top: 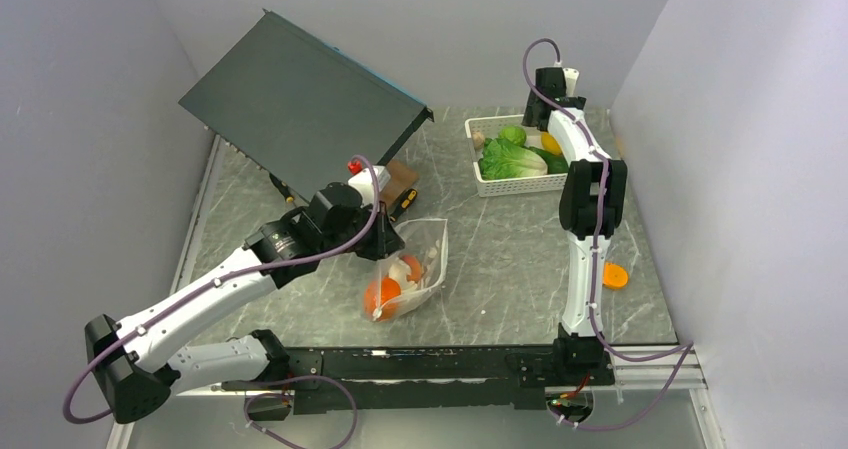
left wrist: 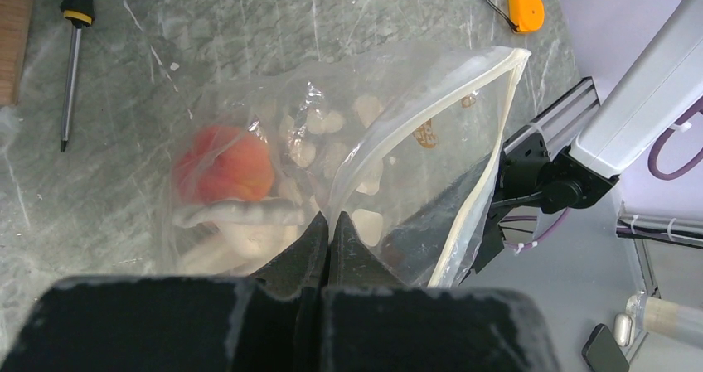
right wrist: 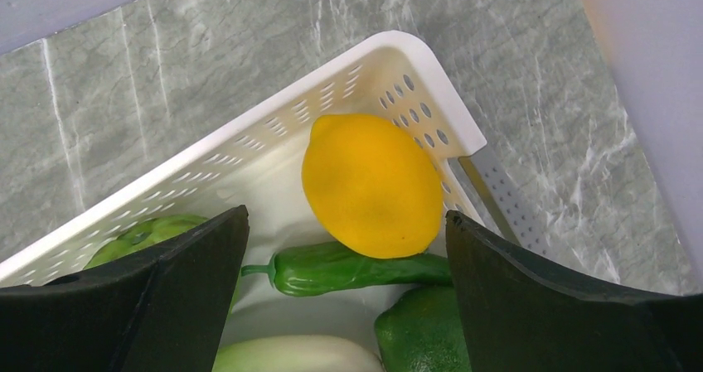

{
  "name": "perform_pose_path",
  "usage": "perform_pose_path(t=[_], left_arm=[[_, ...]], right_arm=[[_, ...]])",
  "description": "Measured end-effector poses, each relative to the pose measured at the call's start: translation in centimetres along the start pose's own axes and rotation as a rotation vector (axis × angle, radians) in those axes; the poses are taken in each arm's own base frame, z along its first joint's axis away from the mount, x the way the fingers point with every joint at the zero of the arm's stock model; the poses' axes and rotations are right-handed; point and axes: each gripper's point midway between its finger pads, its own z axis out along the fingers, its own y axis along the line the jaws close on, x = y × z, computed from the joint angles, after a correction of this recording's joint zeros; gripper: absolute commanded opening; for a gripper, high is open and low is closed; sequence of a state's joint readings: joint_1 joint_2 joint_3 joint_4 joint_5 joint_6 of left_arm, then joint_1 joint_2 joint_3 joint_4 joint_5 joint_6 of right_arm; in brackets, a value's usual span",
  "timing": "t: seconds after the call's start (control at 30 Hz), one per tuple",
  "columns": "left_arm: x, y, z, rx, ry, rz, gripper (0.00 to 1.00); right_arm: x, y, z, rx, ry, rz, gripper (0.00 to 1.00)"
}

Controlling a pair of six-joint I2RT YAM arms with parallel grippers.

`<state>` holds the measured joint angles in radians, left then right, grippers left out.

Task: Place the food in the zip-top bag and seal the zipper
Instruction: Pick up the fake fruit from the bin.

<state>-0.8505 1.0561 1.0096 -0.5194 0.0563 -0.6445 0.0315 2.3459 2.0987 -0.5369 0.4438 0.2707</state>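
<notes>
Top view: the zip-top bag (top: pixel 428 249) lies at frame centre on the surface (top: pixel 520 269), mouth towards the left claw (top: pixel 385 241). Left wrist view: that claw is pinched shut on the bag's film, with a peach (left wrist: pixel 224 169) inside. Right wrist view: the right claw (right wrist: pixel 346 216) is spread wide above a lemon (right wrist: pixel 373 181) in the basket (right wrist: pixel 390 53).

Smooth, stone-patterned grey-green finish with a faint sheen across the worktop (top: pixel 520 259). Clear, soft, glossy plastic film, creased and reflective, for the zip-top bag (left wrist: pixel 390 99); opaque cream strip, matt, for the zipper (left wrist: pixel 496 152). White moulded plastic, perforated, satin-smooth, for the basket (right wrist: pixel 365 82) near the far right corner. Smooth, matt yellow skin on the lemon (right wrist: pixel 371 186); glossy green on the pepper (right wrist: pixel 348 274). Matt black, apparently plastic, slightly grainy, on the fingers (right wrist: pixel 539 306) of the right gripper (right wrist: pixel 346 216). Bare metal shaft on the screwdriver (left wrist: pixel 73 57).
</notes>
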Motion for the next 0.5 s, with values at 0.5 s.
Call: perform_pose_path(t=[0.5], left_arm=[[-0.3,-0.2,0.6,-0.006,0.007,0.004,0.00]], right_arm=[[4.0,-0.6,3.4,0.030,0.071,-0.045,0.65]])
